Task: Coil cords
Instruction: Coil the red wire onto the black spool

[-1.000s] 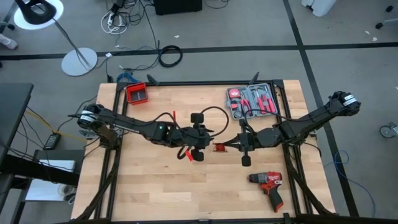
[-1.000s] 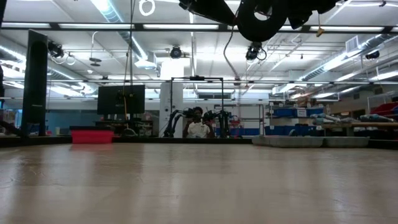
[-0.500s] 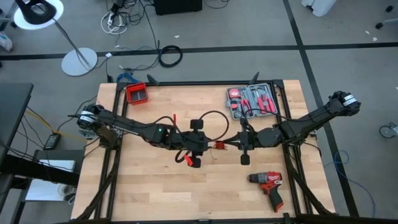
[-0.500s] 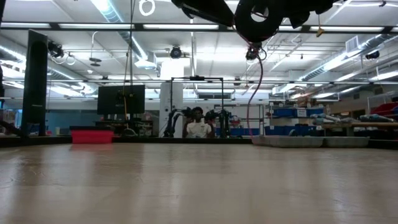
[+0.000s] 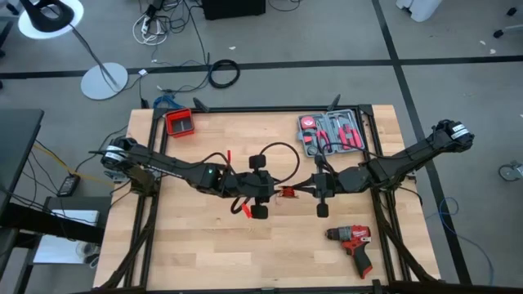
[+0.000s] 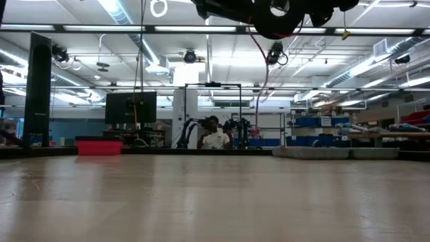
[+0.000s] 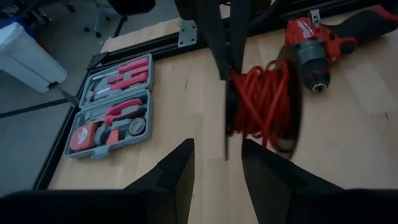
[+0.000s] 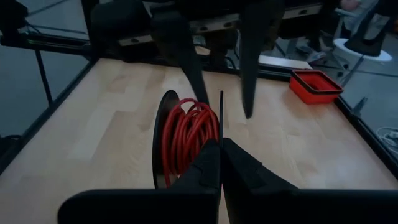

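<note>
— Where are your cords (image 5: 282, 193)?

— Mid-bench, held clear of the wood between your two end effectors. The red wire is wound in a coil; black wire loops up towards the far edge.

— And the end effectors?

— Your right end effector (image 8: 220, 163) is pinched together on the coil's edge, it seems. Your left end effector (image 7: 216, 163) has its fingers apart just beside the coil.

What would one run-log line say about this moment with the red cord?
left gripper: open, beside spool | right gripper: shut on spool flange | red cord: wound on spool, held above table | drill: untouched
</note>
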